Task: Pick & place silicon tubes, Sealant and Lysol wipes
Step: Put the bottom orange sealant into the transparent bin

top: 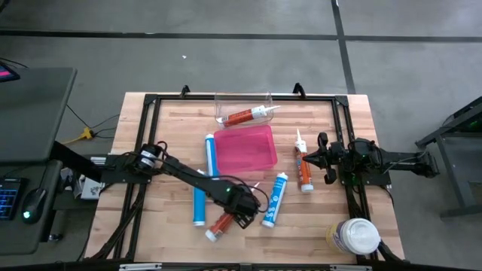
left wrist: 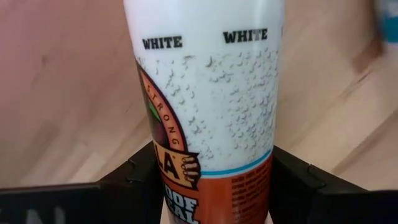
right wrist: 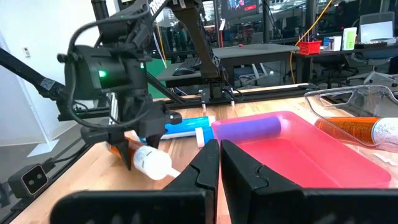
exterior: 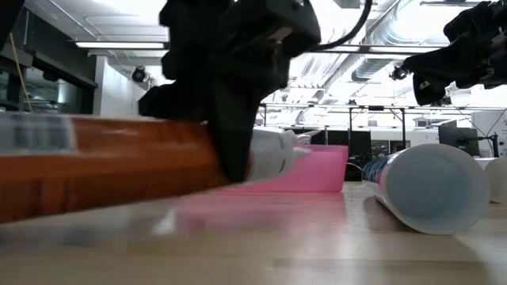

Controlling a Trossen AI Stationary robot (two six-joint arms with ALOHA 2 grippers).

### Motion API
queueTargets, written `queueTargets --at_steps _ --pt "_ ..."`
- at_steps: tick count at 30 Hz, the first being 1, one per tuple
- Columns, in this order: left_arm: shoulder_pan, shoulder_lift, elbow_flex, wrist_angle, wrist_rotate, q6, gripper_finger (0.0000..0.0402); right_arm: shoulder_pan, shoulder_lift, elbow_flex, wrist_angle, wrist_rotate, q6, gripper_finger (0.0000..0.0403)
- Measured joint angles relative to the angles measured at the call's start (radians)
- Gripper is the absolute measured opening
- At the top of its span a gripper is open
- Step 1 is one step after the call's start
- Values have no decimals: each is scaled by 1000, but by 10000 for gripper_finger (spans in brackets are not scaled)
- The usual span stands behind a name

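Your left gripper (top: 242,213) at 6 o'clock on the surface — fingers clamped on the orange cartridge (top: 221,223); right gripper (top: 319,157) fingers pressed together, empty.

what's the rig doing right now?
The left gripper is down at the front of the table, its fingers either side of an orange-and-white caulk tube held just above the wood. The right gripper waits shut above the right side, beside another orange tube. A pink tray is mid-table, a clear bin behind it holds one tube, and the wipes canister stands at the front right corner.
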Motion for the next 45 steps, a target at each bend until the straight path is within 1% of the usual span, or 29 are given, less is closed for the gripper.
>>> queueTargets --at_steps 4,8,11,17,22,25,31,35,40,42,45 --pt "-1 0 92 -45 -59 47 191 0 0 0 0 0 0 12" --pt "-2 -1 216 -151 -166 117 190 0 0 0 0 0 0 12" --pt "-1 -5 303 -201 -266 132 190 0 0 0 0 0 0 12" --pt "-1 -7 470 -268 -413 200 190 0 0 0 -1 0 0 12" --pt "4 -7 546 -275 -560 275 188 0 0 0 -1 0 0 12" --pt "13 -7 571 -260 -617 340 188 0 0 0 -1 0 0 12" --pt "53 -7 573 -202 -665 430 188 0 0 0 -1 0 0 12" --pt "84 -7 573 -88 -696 522 188 0 0 0 -1 0 0 12" --pt "132 -7 565 28 -669 626 187 0 0 0 -1 0 0 12" --pt "153 -7 533 91 -646 663 186 0 0 0 -1 0 0 12" --pt "184 -8 460 209 -574 728 186 0 0 0 -1 0 0 12"
